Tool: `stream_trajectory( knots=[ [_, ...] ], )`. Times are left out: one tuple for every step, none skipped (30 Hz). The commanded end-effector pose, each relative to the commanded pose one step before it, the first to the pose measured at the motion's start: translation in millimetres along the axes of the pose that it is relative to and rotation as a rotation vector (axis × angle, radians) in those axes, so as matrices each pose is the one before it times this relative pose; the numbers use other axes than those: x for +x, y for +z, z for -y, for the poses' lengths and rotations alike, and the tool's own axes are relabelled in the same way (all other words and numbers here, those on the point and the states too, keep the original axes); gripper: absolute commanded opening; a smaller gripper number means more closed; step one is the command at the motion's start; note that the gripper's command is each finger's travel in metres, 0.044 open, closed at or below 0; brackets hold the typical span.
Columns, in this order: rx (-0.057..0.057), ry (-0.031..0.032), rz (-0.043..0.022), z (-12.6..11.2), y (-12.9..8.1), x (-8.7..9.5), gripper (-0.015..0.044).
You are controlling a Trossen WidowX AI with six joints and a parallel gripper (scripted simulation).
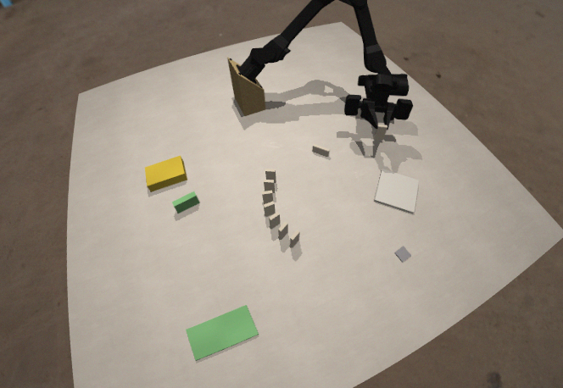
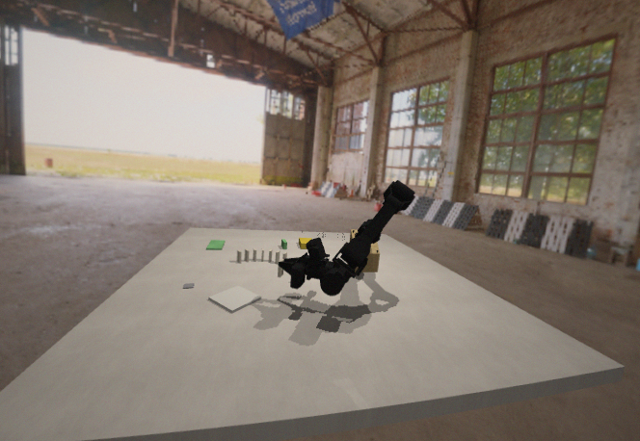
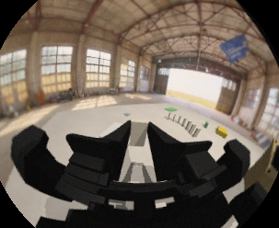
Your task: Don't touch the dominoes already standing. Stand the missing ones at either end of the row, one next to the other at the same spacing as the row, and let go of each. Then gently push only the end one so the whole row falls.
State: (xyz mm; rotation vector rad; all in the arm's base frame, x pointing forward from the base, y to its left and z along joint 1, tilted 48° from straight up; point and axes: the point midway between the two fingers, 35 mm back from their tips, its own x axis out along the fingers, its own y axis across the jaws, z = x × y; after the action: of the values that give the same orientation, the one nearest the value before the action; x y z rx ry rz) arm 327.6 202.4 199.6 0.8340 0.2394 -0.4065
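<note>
Well to the left of the claw [image 1: 380,121], and nearer the camera in the top view, a row [image 1: 275,207] of seven dominoes is seen standing on the table [image 1: 136,247], evenly spaced and undisturbed. Between the row and the claw, closer to the claw, one loose domino [image 1: 320,151] is seen lying flat, apart from both. The claw itself is clenched on a second domino [image 3: 138,135], which shows as a pale slab between the dark fingers in the wrist view and as a pale tip under the claw in the top view. The claw is held above the table, with its shadow cast just below it; the exact height cannot be told.

The task is judged to be at an early stage. One missing piece has been picked up but not yet carried to the row; nothing has been added at either end. Left to be done: the held domino is to be stood at an end of the row at matching spacing and released, the lying one is to be fetched and stood likewise, and the end piece is then to be pushed gently.
</note>
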Motion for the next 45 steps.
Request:
stream_trajectory(
  knots=[
    [-0.0033, -0.00300, 0.00106, 0.38, -23.59, 1.71, 0.0107],
    [-0.0003, 0.00002, -0.00020, 0.12, -4.69, 0.11, 0.0107],
    [-0.0003, 0.00009, -0.00016, 0.17, -4.70, 0.08, 0.0107],
    [-0.0003, 0.00017, -0.00012, 0.23, -4.71, 0.05, 0.0107],
    [-0.0004, 0.00024, -0.00007, 0.28, -4.73, 0.02, 0.0107],
    [-0.0004, 0.00032, -0.00003, 0.34, -4.74, -0.01, 0.0107],
    [-0.0012, 0.00028, -0.00039, 0.41, -4.31, -0.04, 0.0107],
    [-0.0009, 0.00036, -0.00022, 0.43, -4.25, -0.06, 0.0107],
    [-0.0002, 0.00047, 0.00014, 0.41, -4.11, -0.07, 0.0107],
    [0.0000, 0.00054, 0.00027, 0.44, -4.07, -0.08, 0.0107],
    [-0.0001, 0.00059, 0.00029, 0.47, -3.99, -0.10, 0.0107],
    [0.0000, 0.00048, 0.00023, 0.38, -3.01, -0.09, 0.0107],
    [0.0000, 0.00031, 0.00015, 0.24, -1.81, -0.06, 0.0107],
    [0.0000, 0.00011, 0.00005, 0.08, -0.60, -0.02, 0.0107],
    [0.0000, 0.00000, 0.00000, 0.00, 0.00, 0.00, 0.0107],
    [0.0000, 0.00000, 0.00000, 0.00, 0.00, 0.00, 0.0107],
    [0.0000, 0.00000, 0.00000, 0.00, 0.00, 0.00, 0.0107],
    [0.0000, 0.00000, 0.00000, 0.00, 0.00, 0.00, 0.0107],
    [0.0000, 0.00000, 0.00000, 0.00, 0.00, 0.00, 0.0107],
    [0.0000, 0.00000, 0.00000, 0.00, 0.00, 0.00, 0.0107],
    [0.0000, 0.00000, 0.00000, 0.00, 0.00, 0.00, 0.0107],
    [0.0000, 0.00000, 0.00000, 0.00, 0.00, 0.00, 0.0107],
    [0.0000, 0.00000, 0.00000, 0.00, 0.00, 0.00, 0.0107],
    [0.0000, 0.00000, 0.00000, 0.00, 0.00, 0.00, 0.0107],
    [0.0000, 0.00000, 0.00000, 0.00, 0.00, 0.00, 0.0107],
    [0.0000, 0.00000, 0.00000, 0.00, 0.00, 0.00, 0.0107],
    [0.0000, 0.00000, 0.00000, 0.00, 0.00, 0.00, 0.0133],
    [0.0000, 0.00000, 0.00000, 0.00, 0.00, 0.00, 0.0160],
    [0.0000, 0.00000, 0.00000, 0.00, 0.00, 0.00, 0.0186],
    [0.0000, 0.00000, 0.00000, 0.00, 0.00, 0.00, 0.0212],
    [0.0000, 0.00000, 0.00000, 0.00, 0.00, 0.00, 0.0238],
    [0.0000, 0.00000, 0.00000, 0.00, 0.00, 0.00, 0.0265],
    [0.0000, 0.00000, 0.00000, 0.00, 0.00, 0.00, 0.0291],
    [0.0000, 0.00000, 0.00000, 0.00, 0.00, 0.00, 0.0317],
    [0.0000, 0.00000, 0.00000, 0.00, 0.00, 0.00, 0.0343],
    [0.0000, 0.00000, 0.00000, 0.00, 0.00, 0.00, 0.0370],
    [0.0000, 0.00000, 0.00000, 0.00, 0.00, 0.00, 0.0396],
    [0.0000, 0.00000, 0.00000, 0.00, 0.00, 0.00, 0.0422],
    [0.0000, 0.00000, 0.00000, 0.00, 0.00, 0.00, 0.0440],
    [0.0000, 0.00000, 0.00000, 0.00, 0.00, 0.00, 0.0440],
    [0.0000, 0.00000, 0.00000, 0.00, 0.00, 0.00, 0.0440],
    [-0.0004, -0.00014, -0.00021, -0.15, 2.09, 0.03, 0.0440],
    [-0.0013, -0.00032, -0.00058, -0.37, 6.25, 0.07, 0.0440],
    [-0.0022, -0.00021, -0.00080, -0.36, 10.36, 0.00, 0.0440],
    [-0.0011, 0.00046, -0.00073, -0.12, 13.24, -0.23, 0.0440]
  ],
)
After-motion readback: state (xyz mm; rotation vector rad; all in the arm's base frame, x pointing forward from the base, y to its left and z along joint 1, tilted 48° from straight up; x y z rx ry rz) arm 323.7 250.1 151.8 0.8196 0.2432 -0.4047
